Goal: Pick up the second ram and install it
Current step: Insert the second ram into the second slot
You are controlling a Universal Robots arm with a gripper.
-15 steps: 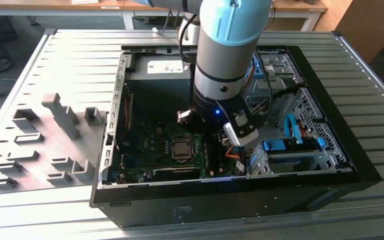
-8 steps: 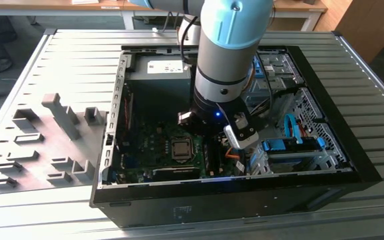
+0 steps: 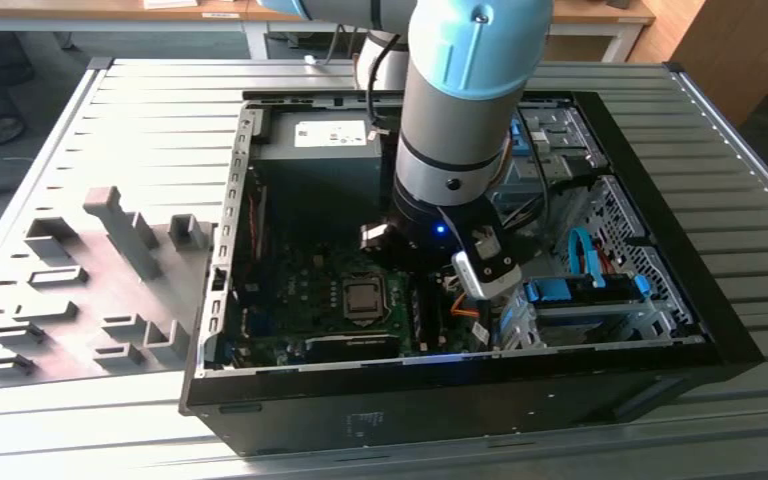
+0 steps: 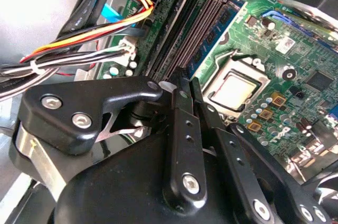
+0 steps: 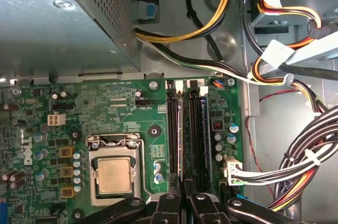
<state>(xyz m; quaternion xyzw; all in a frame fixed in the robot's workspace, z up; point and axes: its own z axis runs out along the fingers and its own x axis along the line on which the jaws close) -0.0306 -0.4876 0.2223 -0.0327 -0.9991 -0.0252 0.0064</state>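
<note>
Gripper [image 4: 185, 84] fingers [image 4: 179, 108] drawn nearly together over the memory slots [image 5: 196, 129]. We see the second ram [image 5: 181, 129] edge-on in a slot at the fingertips; we can't tell if it's pinched. CPU [image 5: 112, 175] beside the slots, cable bundle [image 5: 296, 166] beyond. Computer case [image 3: 651, 300] lies open.

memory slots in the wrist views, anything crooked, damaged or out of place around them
Nothing stands out. The memory slots run straight and parallel beside the processor socket, and the motherboard shows no visible damage. The cable bundle lies off to the side of the board, clear of the slots. The gripper sits right over the slots' end.
</note>
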